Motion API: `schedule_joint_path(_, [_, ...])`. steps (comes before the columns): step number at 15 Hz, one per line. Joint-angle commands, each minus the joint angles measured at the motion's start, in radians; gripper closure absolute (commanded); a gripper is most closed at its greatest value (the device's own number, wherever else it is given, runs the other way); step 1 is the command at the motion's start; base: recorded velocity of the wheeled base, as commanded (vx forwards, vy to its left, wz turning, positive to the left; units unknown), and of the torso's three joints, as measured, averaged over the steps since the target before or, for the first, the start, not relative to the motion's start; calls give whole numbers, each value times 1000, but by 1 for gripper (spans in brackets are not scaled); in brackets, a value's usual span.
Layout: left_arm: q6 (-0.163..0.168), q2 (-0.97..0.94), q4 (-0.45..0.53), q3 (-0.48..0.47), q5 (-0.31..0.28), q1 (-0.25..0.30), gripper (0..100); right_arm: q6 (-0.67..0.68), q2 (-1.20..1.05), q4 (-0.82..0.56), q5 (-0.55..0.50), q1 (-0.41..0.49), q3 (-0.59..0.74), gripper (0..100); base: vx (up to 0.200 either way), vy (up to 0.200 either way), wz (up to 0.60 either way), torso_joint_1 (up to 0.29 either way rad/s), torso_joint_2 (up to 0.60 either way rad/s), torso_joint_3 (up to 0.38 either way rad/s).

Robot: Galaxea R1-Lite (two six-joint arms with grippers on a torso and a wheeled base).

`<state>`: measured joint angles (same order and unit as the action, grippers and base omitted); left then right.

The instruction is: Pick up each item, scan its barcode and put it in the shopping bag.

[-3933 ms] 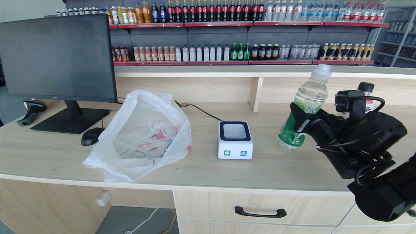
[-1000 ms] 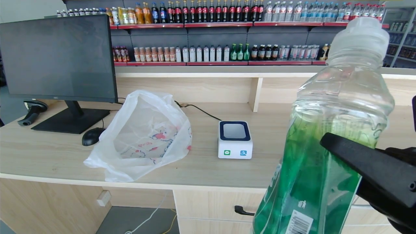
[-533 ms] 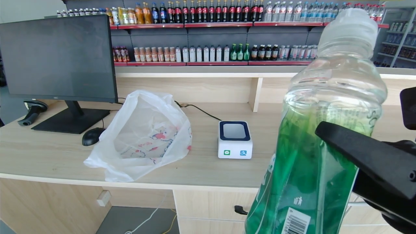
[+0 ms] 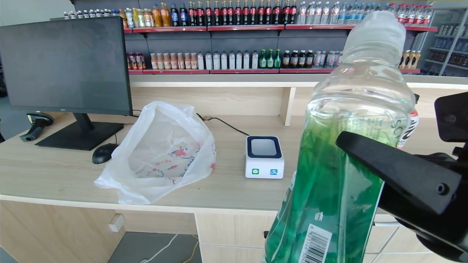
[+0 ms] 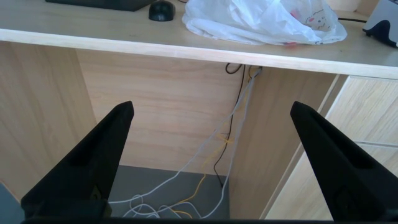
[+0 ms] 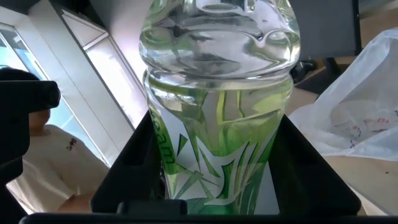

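The right gripper (image 6: 217,124) is clamped on the bottle (image 4: 351,120), one black finger on each side of its labelled body. It holds the bottle clear of the desk (image 4: 226,190), close in front of the head camera and leaning slightly to one side.

The bottle is clear plastic with a ribbed, rounded shoulder and a translucent white cap (image 4: 376,31). It holds a clear liquid. A green wrap label with leaf-like streaks covers the lower body. A white barcode panel (image 4: 316,244) sits low on the label, facing the head camera.

The shopping bag (image 4: 161,149) is thin white plastic with a red and blue print. It lies with its mouth open left of the desk's middle, reaching close to the front edge. Just right of the bag, at mid-desk, stands the scanner (image 4: 264,157), a white box with a dark-rimmed window on top.

A monitor (image 4: 65,62) fills the left rear corner, with a mouse (image 4: 103,153) between its stand and the bag. A handheld scanner (image 4: 34,126) rests at the left edge. A second bottle (image 4: 410,126) with a white and red label stands toward the right end of the desk, mostly hidden behind the held one.

The left gripper (image 5: 211,118) has its fingers spread wide with nothing between them. It is below the desk's front edge, facing the cables (image 5: 230,143) underneath.
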<state>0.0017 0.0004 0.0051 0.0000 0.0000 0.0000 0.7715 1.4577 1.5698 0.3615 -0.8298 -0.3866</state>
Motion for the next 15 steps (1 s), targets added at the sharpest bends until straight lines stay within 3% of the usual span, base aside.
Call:
schedule_joint_path(1, [0, 0, -1, 0, 0, 2, 0, -1, 3, 1, 1, 1, 3, 100, 0, 0, 0, 0, 0, 0])
schedule_joint_path(9, [0, 1, 1, 0, 0, 0, 0, -28, 7, 1, 1, 29, 25, 100, 0, 0, 0, 0, 0, 0])
schedule_joint_path(15, [0, 1, -1, 0, 0, 2, 0, -291, 56, 1, 11, 69, 52, 100, 0, 0, 0, 0, 0, 0])
